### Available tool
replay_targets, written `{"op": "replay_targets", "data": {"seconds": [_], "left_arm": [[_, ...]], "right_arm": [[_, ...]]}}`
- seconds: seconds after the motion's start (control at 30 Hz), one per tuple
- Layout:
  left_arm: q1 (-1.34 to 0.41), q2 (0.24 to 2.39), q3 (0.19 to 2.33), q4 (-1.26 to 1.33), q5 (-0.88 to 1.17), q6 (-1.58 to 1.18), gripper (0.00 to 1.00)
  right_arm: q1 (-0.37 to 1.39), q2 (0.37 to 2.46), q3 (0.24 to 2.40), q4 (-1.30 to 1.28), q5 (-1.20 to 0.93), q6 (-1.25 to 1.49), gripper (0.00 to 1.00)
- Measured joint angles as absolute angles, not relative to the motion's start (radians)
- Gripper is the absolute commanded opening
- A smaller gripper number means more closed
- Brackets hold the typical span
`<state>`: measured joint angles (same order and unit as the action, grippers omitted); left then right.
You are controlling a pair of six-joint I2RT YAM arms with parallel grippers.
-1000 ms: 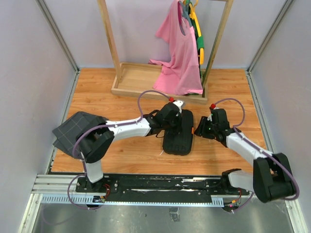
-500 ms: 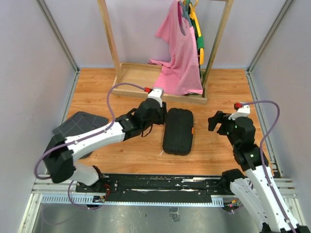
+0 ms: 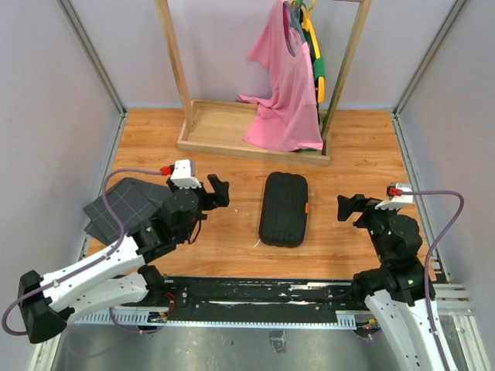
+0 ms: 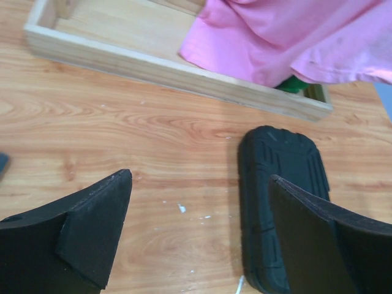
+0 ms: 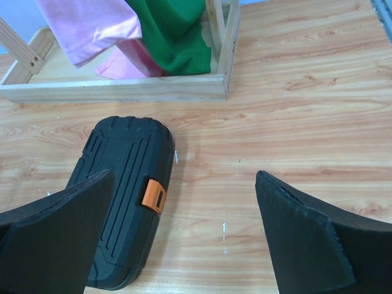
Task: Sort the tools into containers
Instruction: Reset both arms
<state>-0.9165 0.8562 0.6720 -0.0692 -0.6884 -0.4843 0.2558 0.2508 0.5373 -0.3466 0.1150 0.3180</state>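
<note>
1. The tool case (image 3: pixel 283 209) lay shut on the table (image 3: pixel 232 241), between the arms.
2. The left gripper (image 3: pixel 216 189) and right gripper (image 3: pixel 346 207) gaped wide, both empty.
3. It was probably rigid, weighty plastic, best taken at the edge by the orange latch (image 5: pixel 154 195).

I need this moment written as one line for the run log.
tool case: shut, lying flat | left fingers: open, empty | right fingers: open, empty | tools: none visible

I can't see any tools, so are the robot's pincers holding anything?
Nothing. The left pincer and right pincer are both open and empty; the closed black case lies apart from them.
</note>
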Motion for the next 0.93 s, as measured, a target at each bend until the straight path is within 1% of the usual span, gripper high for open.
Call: {"op": "replay_targets", "data": {"seconds": [0.17,0.4,0.63,0.93], "left_arm": [[-0.916,0.735,0.582,-0.119,-0.778,-0.547,0.99],[-0.916,0.623,0.506,-0.228,-0.874,-0.646,0.99],[-0.916,0.588,0.463,-0.290,-0.921,-0.707,0.99],[-0.916,0.588,0.463,-0.294,-0.932,-0.710,0.99]], "right_arm": [[0.256,0.184,0.474,-0.348,0.122,0.336,0.98],[0.256,0.088,0.403,-0.348,0.134,0.338,0.98],[0.256,0.072,0.387,-0.358,0.154,0.336,0.98],[0.256,0.072,0.375,-0.364,0.178,0.352,0.98]]}}
